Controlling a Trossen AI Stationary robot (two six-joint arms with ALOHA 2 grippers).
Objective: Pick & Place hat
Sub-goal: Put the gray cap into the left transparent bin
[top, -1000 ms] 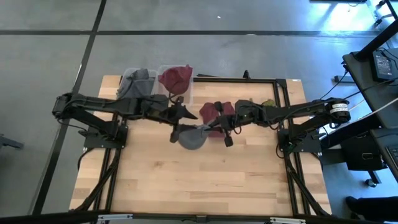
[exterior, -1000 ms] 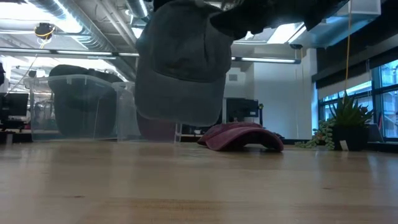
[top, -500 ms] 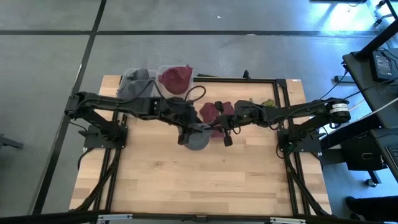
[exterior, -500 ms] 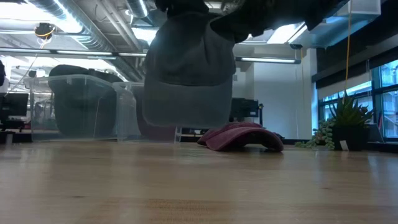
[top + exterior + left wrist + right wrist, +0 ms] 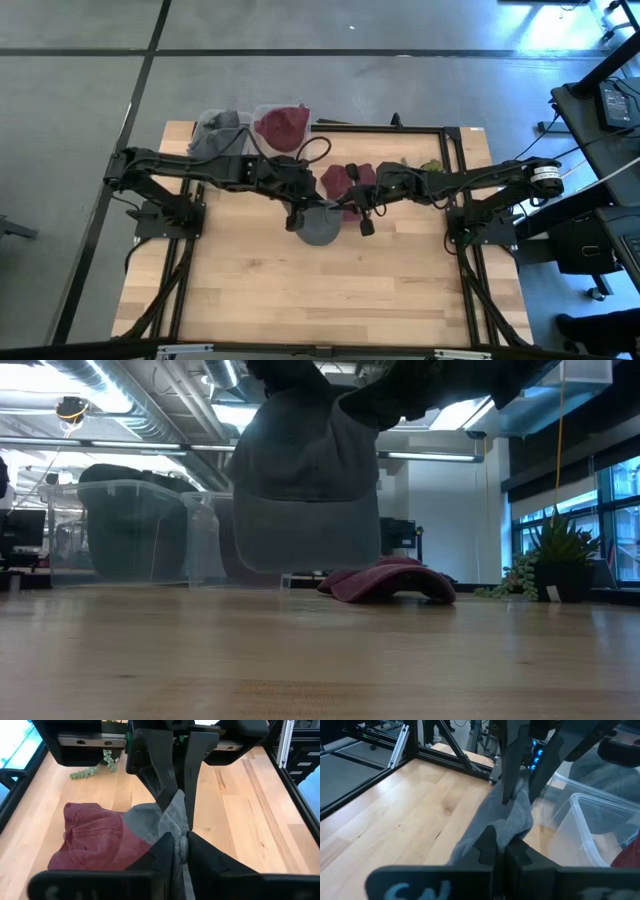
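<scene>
A grey hat hangs between my two grippers above the table's middle; in the low view the grey hat is clear of the wood. My left gripper comes from the left and my right gripper from the right. The right is shut and the left is closing on the hat's top. A red hat lies brim down on the table just beyond them, also seen as the red hat and the red hat. My left gripper is closing on a bunched fold of grey cloth at the hat's upper part between its two fingers, coming from the table's left. The hat hangs below, clear of the table. My right gripper pinches the same bunched cloth between its fingers, coming from the table's right, directly opposite my left gripper. The hat hangs slack below the hold.
Two clear bins stand at the far left edge, one with grey hats and one with red hats. A green sprig lies at the far right. A black frame borders the table. Bare wood spreads toward the near edge.
My left gripper has moved toward the table's right edge, up to the grey hat that my right gripper holds, and now has the hat's cloth between its fingers. The hat has shifted slightly right and hangs a little lower.
</scene>
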